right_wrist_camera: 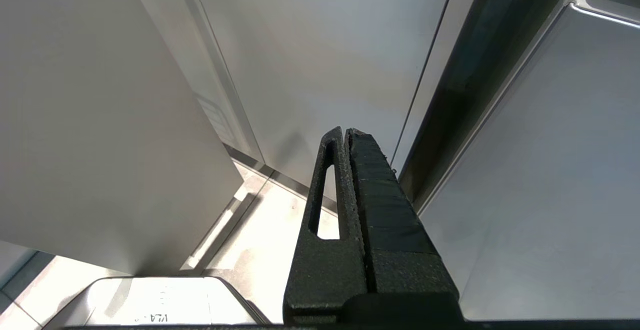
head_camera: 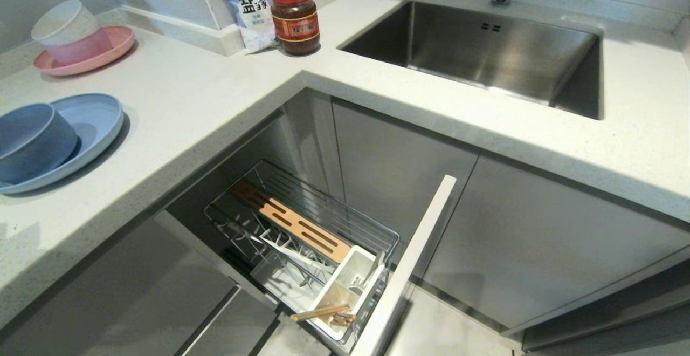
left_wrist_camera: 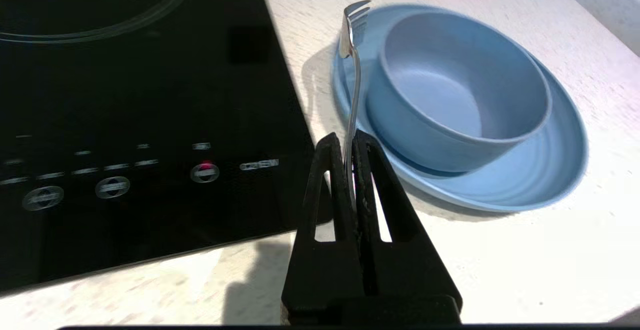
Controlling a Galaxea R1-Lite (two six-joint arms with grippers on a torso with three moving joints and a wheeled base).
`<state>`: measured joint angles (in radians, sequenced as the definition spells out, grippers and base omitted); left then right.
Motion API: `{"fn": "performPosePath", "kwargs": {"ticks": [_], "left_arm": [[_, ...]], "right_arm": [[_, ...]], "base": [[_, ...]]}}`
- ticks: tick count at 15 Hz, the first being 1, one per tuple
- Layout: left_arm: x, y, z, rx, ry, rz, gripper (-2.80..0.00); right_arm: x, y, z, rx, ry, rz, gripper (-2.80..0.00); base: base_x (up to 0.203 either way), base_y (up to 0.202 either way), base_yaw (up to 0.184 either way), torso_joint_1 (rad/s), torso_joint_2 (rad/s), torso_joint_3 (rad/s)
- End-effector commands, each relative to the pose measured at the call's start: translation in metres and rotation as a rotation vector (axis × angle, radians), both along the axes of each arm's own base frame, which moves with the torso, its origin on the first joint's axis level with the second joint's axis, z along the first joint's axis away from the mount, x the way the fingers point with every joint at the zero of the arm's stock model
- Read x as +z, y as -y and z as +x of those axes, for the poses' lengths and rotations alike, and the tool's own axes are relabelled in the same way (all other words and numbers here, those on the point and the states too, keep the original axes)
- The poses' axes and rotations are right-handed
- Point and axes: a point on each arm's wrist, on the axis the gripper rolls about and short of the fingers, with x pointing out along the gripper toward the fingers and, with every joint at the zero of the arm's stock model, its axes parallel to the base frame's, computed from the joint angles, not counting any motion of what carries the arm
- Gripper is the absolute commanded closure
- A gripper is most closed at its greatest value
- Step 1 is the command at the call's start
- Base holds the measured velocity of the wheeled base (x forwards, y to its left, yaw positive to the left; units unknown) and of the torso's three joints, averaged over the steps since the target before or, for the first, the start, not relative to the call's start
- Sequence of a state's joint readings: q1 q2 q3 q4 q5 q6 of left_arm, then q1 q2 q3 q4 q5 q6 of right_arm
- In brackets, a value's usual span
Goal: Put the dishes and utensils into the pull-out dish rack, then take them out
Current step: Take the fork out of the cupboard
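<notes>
**Left gripper holds a fork above the blue dishes; rack stands pulled out**

The left gripper [left_wrist_camera: 349,142] appears only in the left wrist view, hanging over the pale countertop [left_wrist_camera: 500,265] at the edge of a black cooktop [left_wrist_camera: 140,120]. Its two black fingers [left_wrist_camera: 370,170] are pressed together on the thin handle of a silver fork [left_wrist_camera: 352,45]. The fork stands nearly upright out of the grip, its tines at the far end, beside the rim of the blue bowl [left_wrist_camera: 460,90]. The bowl sits on the blue plate [left_wrist_camera: 550,170], toward the side nearest the cooktop. Whether the fork touches the plate cannot be told.

In the head view neither arm shows. The blue bowl [head_camera: 32,140] and blue plate [head_camera: 91,124] lie on the counter at the robot's left. Below the counter the wire dish rack [head_camera: 302,226] is drawn out from the corner cabinet, with its wooden strip [head_camera: 291,221] across the basket and its grey front panel [head_camera: 404,269] at the near end. A white cutlery caddy [head_camera: 350,286] sits in the rack just behind the panel, and wooden chopsticks [head_camera: 321,313] lie slanted in it, their ends sticking out over its edge.

The right gripper [right_wrist_camera: 346,135] hangs low beside the grey cabinet doors [right_wrist_camera: 325,60], pointing nearly level, its fingers closed together on nothing.

A pink plate [head_camera: 108,51] with stacked bowls, a red-lidded jar [head_camera: 294,19] and a steel sink [head_camera: 485,54] sit farther back.
</notes>
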<state>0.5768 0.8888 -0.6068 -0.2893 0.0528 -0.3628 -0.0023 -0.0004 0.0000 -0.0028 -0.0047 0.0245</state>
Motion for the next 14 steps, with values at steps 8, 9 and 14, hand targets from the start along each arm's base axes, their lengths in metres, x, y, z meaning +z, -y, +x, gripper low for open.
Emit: {"fn": "performPosePath", "kwargs": {"ticks": [8, 9, 14], "left_arm": [[0.016, -0.022, 0.036, -0.05, 0.017, -0.09, 0.0], [0.017, -0.024, 0.038, -0.052, 0.024, -0.101, 0.0], [0.013, -0.021, 0.039, -0.156, 0.024, -0.126, 0.0]], "right_arm": [[0.0, 0.0, 0.0, 0.0, 0.003, 0.0, 0.0], [0.0, 0.0, 0.0, -0.001, 0.003, 0.0, 0.0], [0.0, 0.0, 0.0, -0.001, 0.003, 0.0, 0.0]], "base": [[0.0, 0.0, 0.0, 0.0, 0.0, 0.0], [0.0, 0.0, 0.0, 0.0, 0.0, 0.0], [0.0, 0.0, 0.0, 0.0, 0.0, 0.0]]}}
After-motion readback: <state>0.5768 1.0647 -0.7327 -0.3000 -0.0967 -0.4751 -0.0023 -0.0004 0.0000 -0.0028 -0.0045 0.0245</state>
